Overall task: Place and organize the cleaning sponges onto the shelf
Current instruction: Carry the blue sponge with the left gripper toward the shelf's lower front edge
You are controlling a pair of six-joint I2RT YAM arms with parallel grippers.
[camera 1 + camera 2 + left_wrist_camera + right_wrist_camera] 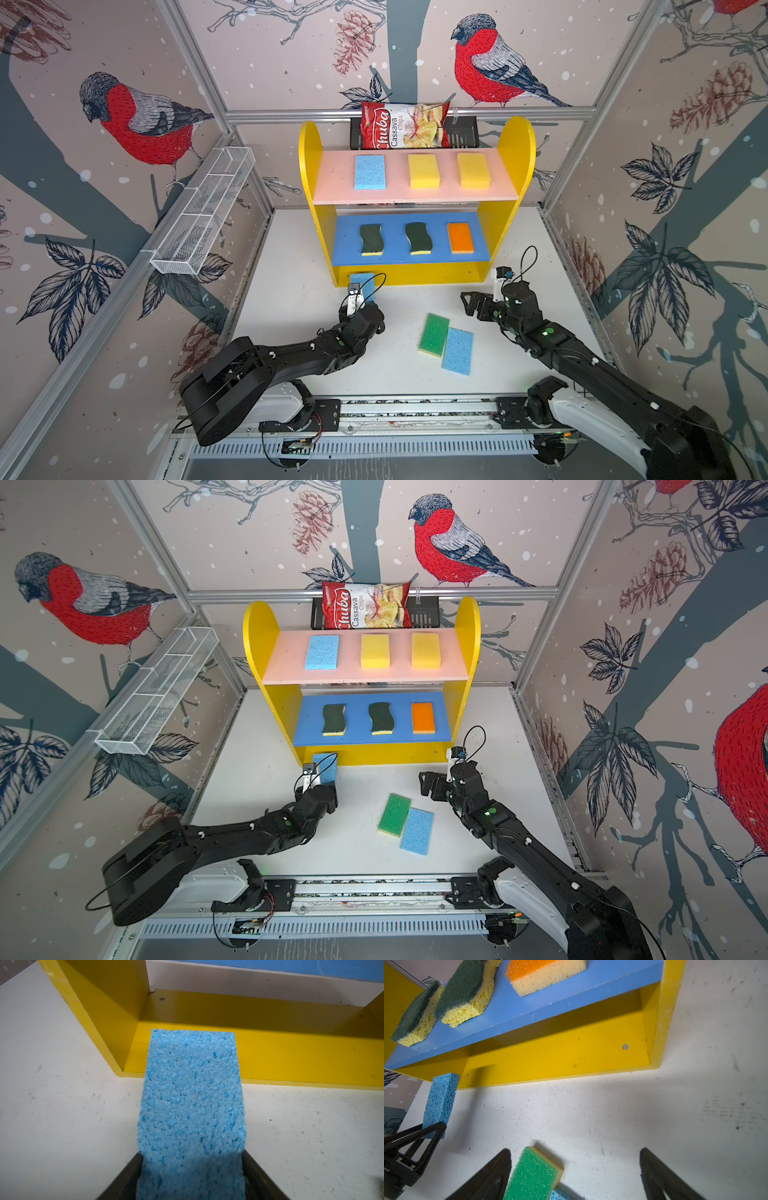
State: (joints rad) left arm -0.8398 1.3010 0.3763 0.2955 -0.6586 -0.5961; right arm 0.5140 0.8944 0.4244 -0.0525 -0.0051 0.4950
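A light blue sponge (191,1095) is clamped by its sides in the left claw (191,1157), its far end poking over the front lip of the yellow base (291,1059) at the left end of the shelf (515,166), just beside the side panel; I can't tell whether it touches the board. On the pink top board (332,183) lie a blue sponge (370,171) and two yellow sponges (423,171) (473,170) in a row. The blue middle board (349,249) carries two dark-green wavy sponges (371,239) (418,237) and an orange sponge (460,237). Out on the white tabletop (299,299) a bright green sponge (433,334) and another blue one (458,350) lie flat against each other. The right claw (574,1151) hangs near them with its jaws spread wide, holding nothing. Behind the shelf a chips bag (405,124) sits in a black rack (461,133), and a white wire basket (203,212) hangs on the left wall.
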